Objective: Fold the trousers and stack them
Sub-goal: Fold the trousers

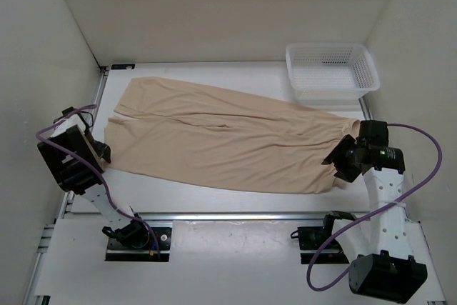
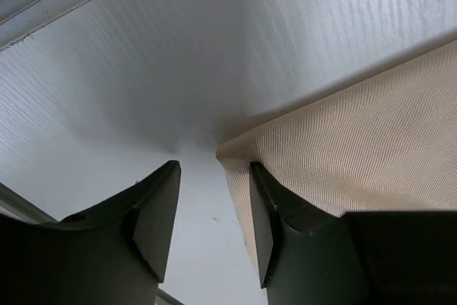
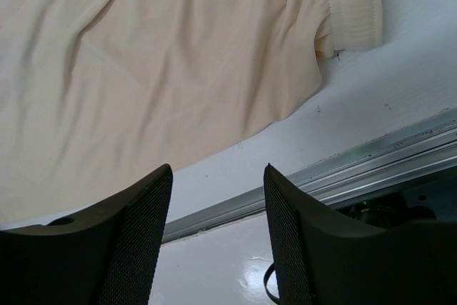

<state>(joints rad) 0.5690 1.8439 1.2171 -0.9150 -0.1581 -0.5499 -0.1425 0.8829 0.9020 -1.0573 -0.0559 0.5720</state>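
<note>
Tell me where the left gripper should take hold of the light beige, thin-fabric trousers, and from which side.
Pinch the near hem corner of the light beige thin-fabric trousers, coming in low from the left end. That corner lies flat on the white table with two free edges, and it sits just ahead of the open left gripper, so one finger could likely slide under.

Basket (image 1: 334, 91) blocks far-R corner; bare table (image 1: 186, 198) strip btw trousers (image 1: 228, 137) & near rail (image 1: 235, 214) passable.
</note>
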